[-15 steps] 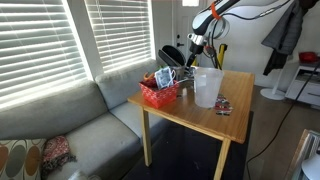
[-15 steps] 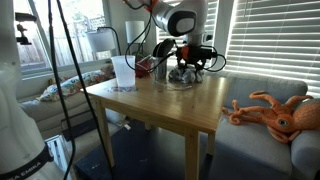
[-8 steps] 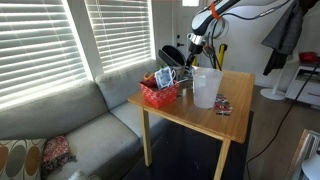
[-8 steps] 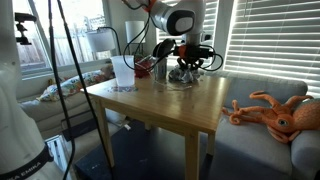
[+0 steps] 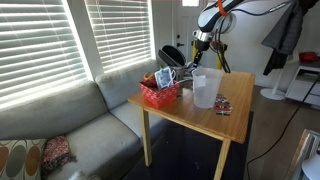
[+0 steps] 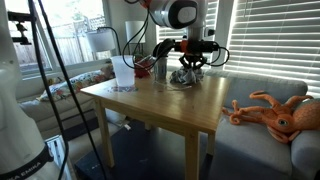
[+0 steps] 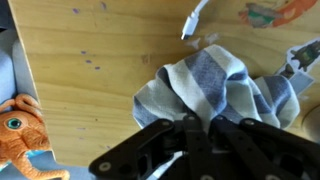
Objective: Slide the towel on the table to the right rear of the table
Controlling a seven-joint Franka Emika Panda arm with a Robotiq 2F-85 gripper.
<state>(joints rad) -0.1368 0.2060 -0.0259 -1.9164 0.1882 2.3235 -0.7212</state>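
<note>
Towel [image 7: 222, 90] lies bunched on the table [image 7: 90, 60], right under your gripper [image 7: 195, 125]. In the wrist view the jaws look closed on a fold at the heap's near edge, and the rest of the cloth spreads away from them, longest across the picture. In an exterior view the gripper [image 6: 192, 62] sits just above the heap. Drag low so the cloth trails.

1. Open wood is seen across the near half of the table [image 6: 165, 108].
2. One end is crowded by a clear pitcher [image 6: 123, 72] and a red basket [image 5: 158, 95].
3. A small white object [image 7: 195, 18] is spotted just beside the towel [image 7: 215, 85].
</note>
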